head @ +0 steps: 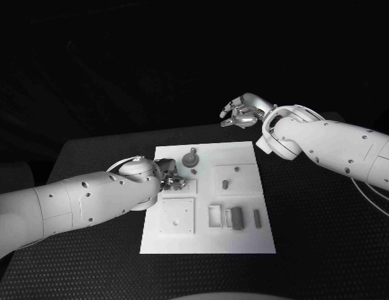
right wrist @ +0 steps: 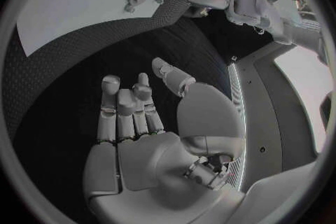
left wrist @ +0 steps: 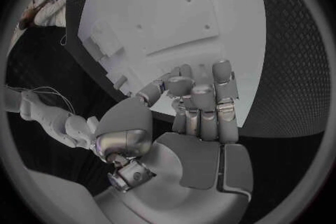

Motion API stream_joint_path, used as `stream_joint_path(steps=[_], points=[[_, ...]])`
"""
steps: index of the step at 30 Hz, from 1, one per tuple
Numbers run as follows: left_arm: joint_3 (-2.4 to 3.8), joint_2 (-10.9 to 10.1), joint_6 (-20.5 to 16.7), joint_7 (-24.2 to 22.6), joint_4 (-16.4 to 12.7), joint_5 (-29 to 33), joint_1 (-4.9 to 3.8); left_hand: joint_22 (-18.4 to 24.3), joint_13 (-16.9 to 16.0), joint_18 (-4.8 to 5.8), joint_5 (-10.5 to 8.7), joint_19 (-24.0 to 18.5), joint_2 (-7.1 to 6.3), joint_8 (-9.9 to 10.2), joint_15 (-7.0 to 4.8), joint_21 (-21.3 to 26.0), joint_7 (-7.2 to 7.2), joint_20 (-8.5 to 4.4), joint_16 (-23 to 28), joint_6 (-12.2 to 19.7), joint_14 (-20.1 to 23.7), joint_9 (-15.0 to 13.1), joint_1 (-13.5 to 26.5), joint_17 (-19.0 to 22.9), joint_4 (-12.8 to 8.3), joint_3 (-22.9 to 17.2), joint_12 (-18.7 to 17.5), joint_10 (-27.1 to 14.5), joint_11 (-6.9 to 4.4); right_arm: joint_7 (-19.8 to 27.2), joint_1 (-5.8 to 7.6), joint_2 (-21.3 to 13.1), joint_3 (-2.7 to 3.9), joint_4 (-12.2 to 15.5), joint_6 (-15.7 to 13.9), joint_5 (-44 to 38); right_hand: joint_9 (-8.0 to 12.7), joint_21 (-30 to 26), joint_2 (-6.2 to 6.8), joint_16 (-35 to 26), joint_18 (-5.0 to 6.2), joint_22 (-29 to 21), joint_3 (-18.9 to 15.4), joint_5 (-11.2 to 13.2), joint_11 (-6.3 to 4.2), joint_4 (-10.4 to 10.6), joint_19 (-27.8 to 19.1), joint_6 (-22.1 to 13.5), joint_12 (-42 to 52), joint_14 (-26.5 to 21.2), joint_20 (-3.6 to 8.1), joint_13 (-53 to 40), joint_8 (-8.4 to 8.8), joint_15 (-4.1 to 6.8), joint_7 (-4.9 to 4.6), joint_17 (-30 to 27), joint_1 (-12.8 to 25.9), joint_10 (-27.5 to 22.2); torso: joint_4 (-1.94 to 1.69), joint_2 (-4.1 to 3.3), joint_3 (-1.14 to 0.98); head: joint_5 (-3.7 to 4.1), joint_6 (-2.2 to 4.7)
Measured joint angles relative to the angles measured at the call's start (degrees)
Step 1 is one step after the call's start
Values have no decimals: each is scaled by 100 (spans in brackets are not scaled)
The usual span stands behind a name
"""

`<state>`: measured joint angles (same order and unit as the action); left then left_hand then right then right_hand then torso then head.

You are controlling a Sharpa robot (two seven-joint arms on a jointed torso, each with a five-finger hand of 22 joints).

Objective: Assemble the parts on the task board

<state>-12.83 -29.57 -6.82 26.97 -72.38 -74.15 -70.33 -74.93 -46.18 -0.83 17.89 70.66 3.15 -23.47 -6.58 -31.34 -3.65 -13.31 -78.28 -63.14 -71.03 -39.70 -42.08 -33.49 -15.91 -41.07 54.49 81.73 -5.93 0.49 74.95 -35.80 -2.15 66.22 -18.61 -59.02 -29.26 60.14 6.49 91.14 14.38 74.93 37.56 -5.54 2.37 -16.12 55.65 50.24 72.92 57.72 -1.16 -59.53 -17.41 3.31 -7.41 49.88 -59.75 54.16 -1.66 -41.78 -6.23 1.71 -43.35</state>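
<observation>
Board sits mid-table with parts on it. Left hand rests at its left edge, fingers curled, maybe pinching something. Right hand hovers beyond, empty, fingers spread.

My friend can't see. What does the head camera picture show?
A white task board lies on a black table. The left hand rests over its left edge, and the right hand hovers open beyond its far end. Small grey parts sit on it.
</observation>
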Motion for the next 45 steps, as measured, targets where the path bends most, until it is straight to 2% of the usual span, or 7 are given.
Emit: stream_joint_path(steps=[15, 32, 37, 45], points=[[27, 14, 142, -88, 62, -16, -10, 1, 50, 1, -10, -21, -105, 1, 0, -44, 0, -22, -33, -1, 0, -11, -105, 46, 0, -1, 22, -9, 9, 0, -1, 17, 0, -13, 13, 0, 1, 0, 0, 0, 2, 0, 0, 0, 19, 0, -8, -16, 0, -1, -8, 5, 0, -1, -16, 0, 0, -19, 0, -2, -1, 10, -5], [49, 29, 349, -213, 144, -43, -37, 2, 94, 1, -89, -21, -142, 11, 1, -44, -1, -22, -44, -3, 1, -1, -142, 91, 32, -33, 22, -19, 19, 1, -1, 27, 0, -28, 29, 0, -4, 0, 0, 0, 0, 0, -16, 0, 19, -16, -9, -15, 0, -1, -8, 10, 0, -1, -15, -4, 0, -18, -1, -2, -3, 12, -9], [71, 28, 392, -220, 172, 99, -38, 2, 100, 1, -111, -21, -142, 1, 21, -44, -1, -21, -44, -3, 21, 12, -142, 93, 42, -43, 22, -20, 20, 1, -2, 28, 0, -28, 32, 0, -4, 0, 0, 0, -6, 0, -16, 0, 19, -16, -9, -11, 0, -1, -8, 15, 0, -1, -12, -5, 0, -18, -1, -1, -3, 15, -13], [160, 32, 503, -194, 236, 366, -20, 0, 100, 1, -144, -20, -142, 3, 21, -44, -3, -21, -44, -5, 21, 12, -143, 99, 43, -44, 22, -37, 19, 1, -2, 27, 0, -32, 36, 0, -3, 0, 0, 0, -13, 0, -16, 0, 19, -16, -9, -10, 23, -1, -8, 15, 0, -1, -11, -4, 0, -17, -1, 0, -1, 23, -14]])
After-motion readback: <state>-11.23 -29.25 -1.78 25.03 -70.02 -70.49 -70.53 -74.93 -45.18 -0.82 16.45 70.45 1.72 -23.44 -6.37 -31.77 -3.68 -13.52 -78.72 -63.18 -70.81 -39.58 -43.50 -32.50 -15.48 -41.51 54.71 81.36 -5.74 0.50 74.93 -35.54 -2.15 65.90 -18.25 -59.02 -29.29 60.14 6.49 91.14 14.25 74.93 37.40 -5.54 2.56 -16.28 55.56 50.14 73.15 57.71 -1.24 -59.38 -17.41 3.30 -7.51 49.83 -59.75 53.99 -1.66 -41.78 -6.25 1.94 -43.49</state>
